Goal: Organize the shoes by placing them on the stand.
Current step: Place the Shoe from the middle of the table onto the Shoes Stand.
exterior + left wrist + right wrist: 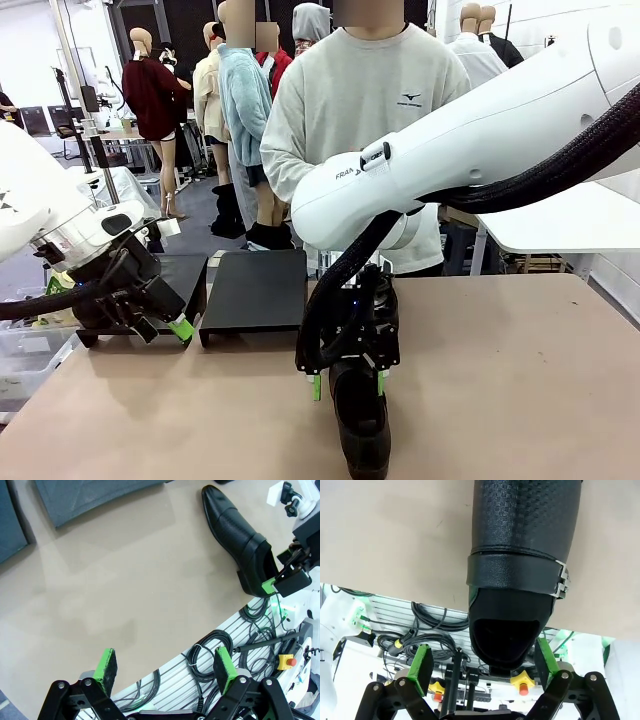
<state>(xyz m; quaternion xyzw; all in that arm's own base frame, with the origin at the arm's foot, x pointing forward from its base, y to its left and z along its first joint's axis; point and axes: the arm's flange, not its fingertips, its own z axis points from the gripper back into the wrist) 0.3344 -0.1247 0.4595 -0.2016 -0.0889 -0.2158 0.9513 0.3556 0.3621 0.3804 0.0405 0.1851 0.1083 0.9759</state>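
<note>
One black shoe [361, 432] with a buckled strap lies sole-down on the tan table, near the front edge. My right gripper [348, 385] hangs over its heel, open, green pads on either side of the heel opening. The right wrist view has the shoe [522, 555] running away from the open right gripper [484, 664], heel nearest, with a small gap at each pad. My left gripper [165, 320] is at the table's left, open and empty. In its wrist view the left gripper [166, 667] hovers over the table edge, the shoe [235, 530] far off. The black stand [255, 290] sits behind.
A person in a grey sweatshirt [360, 110] stands at the far side, behind the right arm. A second black platform [185, 280] sits left of the stand, partly behind my left gripper. Cables [210, 650] lie on a slatted surface below the table's near edge.
</note>
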